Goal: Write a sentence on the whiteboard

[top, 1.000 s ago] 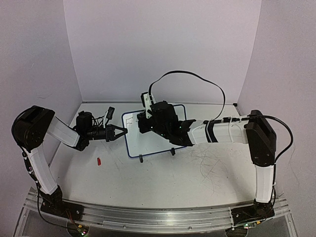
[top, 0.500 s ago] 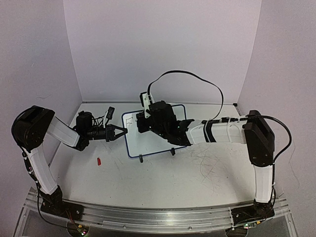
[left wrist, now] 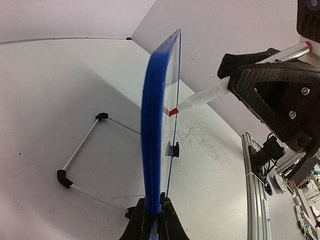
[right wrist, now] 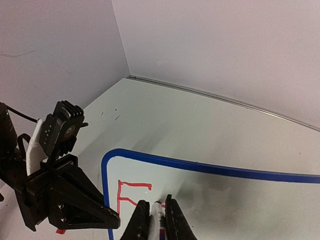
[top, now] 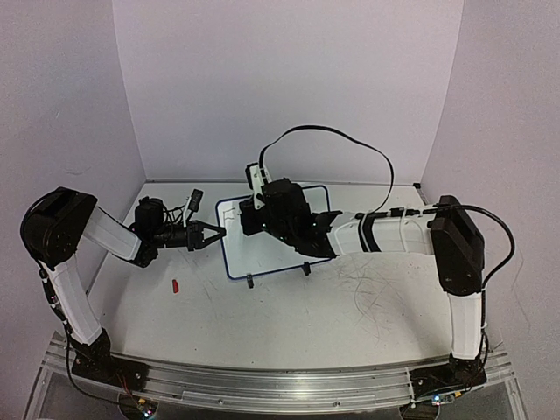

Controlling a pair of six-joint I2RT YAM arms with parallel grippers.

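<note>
The whiteboard [top: 267,255] stands on the table on its small black feet, blue-framed. My left gripper [top: 219,233] is shut on its left edge; in the left wrist view the blue frame [left wrist: 152,125] runs up from between the fingertips of that gripper [left wrist: 155,206]. My right gripper [top: 254,214] is shut on a white marker [right wrist: 158,214] with a red tip [left wrist: 173,111] touching the board face. The sentence shows as a red letter "F" [right wrist: 121,192] near the board's top left corner, with a short stroke beside it at the marker tip.
A small red cap [top: 176,285] lies on the table left of the board. The board's wire stand [left wrist: 82,150] spreads behind it. Faint scribbles [top: 376,297] mark the table at right. Walls close the back and sides; a metal rail [top: 262,385] runs along the near edge.
My right gripper with the marker has shifted slightly left and up across the board. The left gripper and the board have stayed still.
</note>
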